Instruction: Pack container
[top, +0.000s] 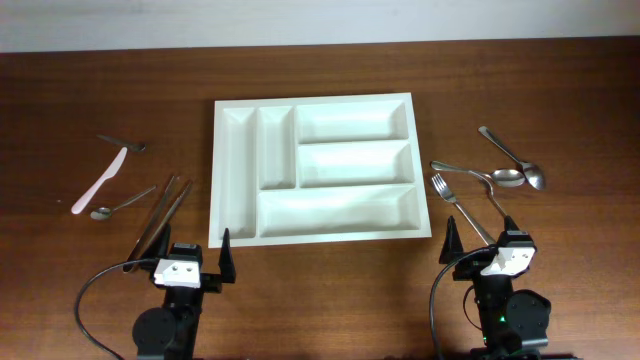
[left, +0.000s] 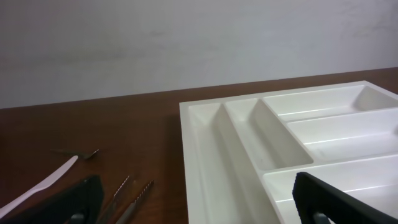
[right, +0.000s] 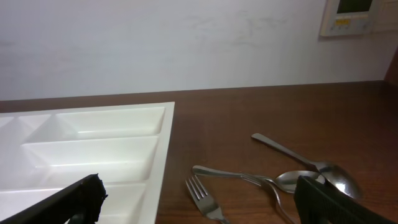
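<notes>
Both wide apart, gripping nothing: left fingers (top: 226, 252), right fingers (top: 450, 242); container (top: 314, 100) on tabletop (top: 60, 100), fork (top: 460, 207) near its right edge.

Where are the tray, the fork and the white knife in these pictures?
tray (top: 355, 163), overhead view, bare floor of the middle long compartment.
fork (top: 456, 204), overhead view, handle just below the tines.
white knife (top: 100, 182), overhead view, middle of its length.

Dark brown wooden table (top: 60, 90), plain white wall (right: 155, 43), small wall panel (right: 348, 15) at upper right
</notes>
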